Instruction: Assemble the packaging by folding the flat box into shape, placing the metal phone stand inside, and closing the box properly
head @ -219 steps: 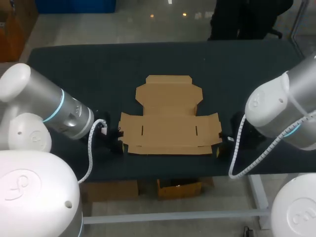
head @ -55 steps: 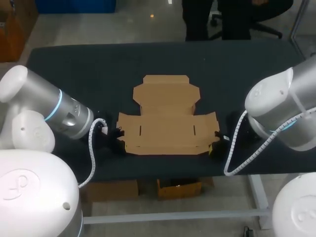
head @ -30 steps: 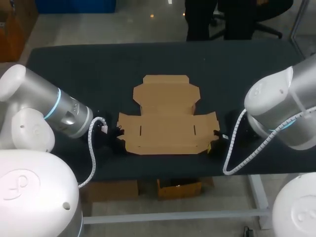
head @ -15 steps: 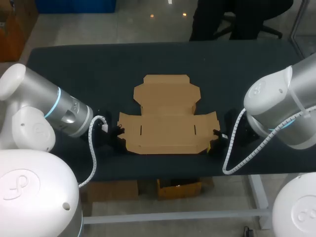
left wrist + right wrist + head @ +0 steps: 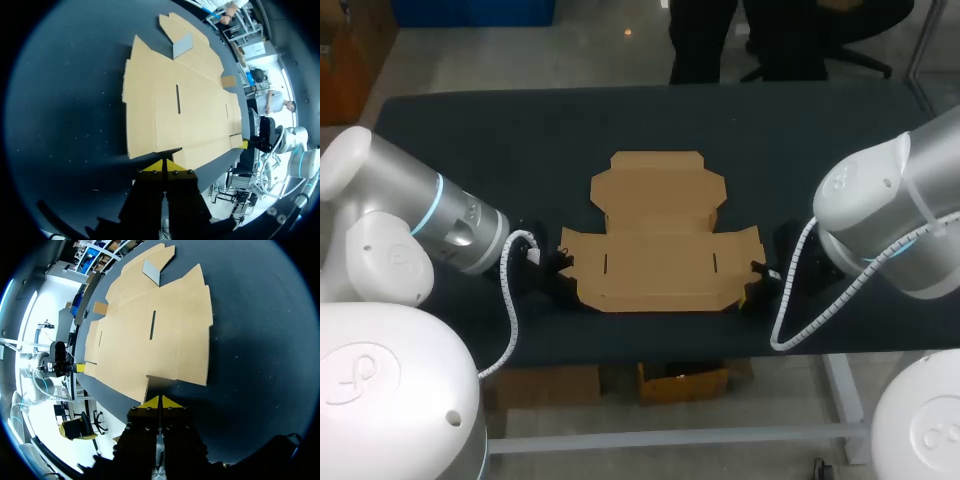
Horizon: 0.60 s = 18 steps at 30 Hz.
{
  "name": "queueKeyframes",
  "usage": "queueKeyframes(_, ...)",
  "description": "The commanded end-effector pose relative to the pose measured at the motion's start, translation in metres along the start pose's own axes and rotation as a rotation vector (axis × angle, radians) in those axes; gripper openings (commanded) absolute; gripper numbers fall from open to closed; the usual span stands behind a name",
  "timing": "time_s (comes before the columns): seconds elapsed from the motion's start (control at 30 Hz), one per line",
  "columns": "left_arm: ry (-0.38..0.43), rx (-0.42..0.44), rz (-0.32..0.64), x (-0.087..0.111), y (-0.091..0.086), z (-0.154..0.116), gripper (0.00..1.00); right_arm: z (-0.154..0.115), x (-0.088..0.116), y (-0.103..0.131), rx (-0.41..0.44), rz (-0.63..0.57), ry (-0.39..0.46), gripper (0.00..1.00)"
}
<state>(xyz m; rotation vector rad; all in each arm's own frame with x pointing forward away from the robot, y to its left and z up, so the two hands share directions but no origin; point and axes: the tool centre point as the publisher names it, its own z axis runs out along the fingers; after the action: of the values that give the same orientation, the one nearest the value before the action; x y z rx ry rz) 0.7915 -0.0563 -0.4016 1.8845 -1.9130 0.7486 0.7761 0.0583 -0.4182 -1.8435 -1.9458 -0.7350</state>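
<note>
Ahead of the jaws, the flat box (image 5: 660, 245) is plain brown cardboard, matt and smooth. Under it the table (image 5: 520, 140) has a dark, matt, faintly speckled cover. The left arm (image 5: 410, 215) and right arm (image 5: 890, 215) have glossy white plastic-looking shells.

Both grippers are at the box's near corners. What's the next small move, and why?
Probably slide both sets of shut tips under the box at its side edges and tip those edges upward. It lies mostly flat with only small side flaps raised. The left gripper and right gripper sit closed at its near corners, low on the table.
</note>
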Motion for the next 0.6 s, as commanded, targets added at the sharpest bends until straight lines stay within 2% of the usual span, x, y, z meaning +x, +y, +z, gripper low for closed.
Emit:
queueKeyframes(0.03, -0.003, -0.005, -0.001, 0.0013, -0.0017, 0.0023, 0.00, -0.0007, -0.0015, 0.0014, 0.005, 0.000, 0.007, 0.00)
queueKeyframes(0.6, -0.001, -0.054, -0.062, 0.0041, -0.0052, 0.0032, 0.00, 0.0014, 0.0010, 0.0052, 0.013, 0.007, 0.003, 0.00)
